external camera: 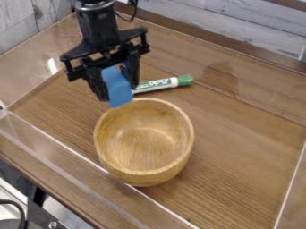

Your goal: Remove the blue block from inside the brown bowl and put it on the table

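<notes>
The blue block [116, 87] hangs in the air, clamped between the black fingers of my gripper [113, 80], which points straight down. It is held above the table [239, 116], just past the far left rim of the brown bowl [145, 139]. The light wooden bowl sits on the table near the front and its inside shows nothing in it.
A green-and-white marker [163, 85] lies on the table just behind the bowl, to the right of the gripper. Low clear acrylic walls [48, 148] edge the tabletop on all sides.
</notes>
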You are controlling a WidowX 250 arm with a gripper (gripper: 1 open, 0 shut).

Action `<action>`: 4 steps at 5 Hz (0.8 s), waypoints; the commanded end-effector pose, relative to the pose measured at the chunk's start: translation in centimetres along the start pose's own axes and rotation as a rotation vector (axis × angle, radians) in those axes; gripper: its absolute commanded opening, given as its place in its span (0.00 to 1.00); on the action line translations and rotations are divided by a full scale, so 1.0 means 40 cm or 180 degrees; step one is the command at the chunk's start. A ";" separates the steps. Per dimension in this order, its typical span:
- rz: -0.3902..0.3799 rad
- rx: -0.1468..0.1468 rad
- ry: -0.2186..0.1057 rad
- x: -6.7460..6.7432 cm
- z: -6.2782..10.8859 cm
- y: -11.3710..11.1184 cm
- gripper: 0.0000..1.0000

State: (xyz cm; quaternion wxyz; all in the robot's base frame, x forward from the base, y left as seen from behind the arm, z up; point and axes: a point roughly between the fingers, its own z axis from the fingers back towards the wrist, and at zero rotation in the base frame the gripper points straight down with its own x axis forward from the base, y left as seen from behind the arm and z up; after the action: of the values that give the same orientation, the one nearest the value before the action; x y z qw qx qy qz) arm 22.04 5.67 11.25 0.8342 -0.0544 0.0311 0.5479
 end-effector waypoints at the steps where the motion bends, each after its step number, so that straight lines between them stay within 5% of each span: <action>1: 0.0055 -0.0115 -0.0135 0.024 0.033 -0.013 0.00; 4: 0.0047 -0.0137 -0.0186 0.029 0.013 -0.022 0.00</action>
State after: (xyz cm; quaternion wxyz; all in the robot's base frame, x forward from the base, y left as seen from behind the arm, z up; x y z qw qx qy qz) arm 22.72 6.19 10.76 0.8291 -0.0519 0.0160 0.5564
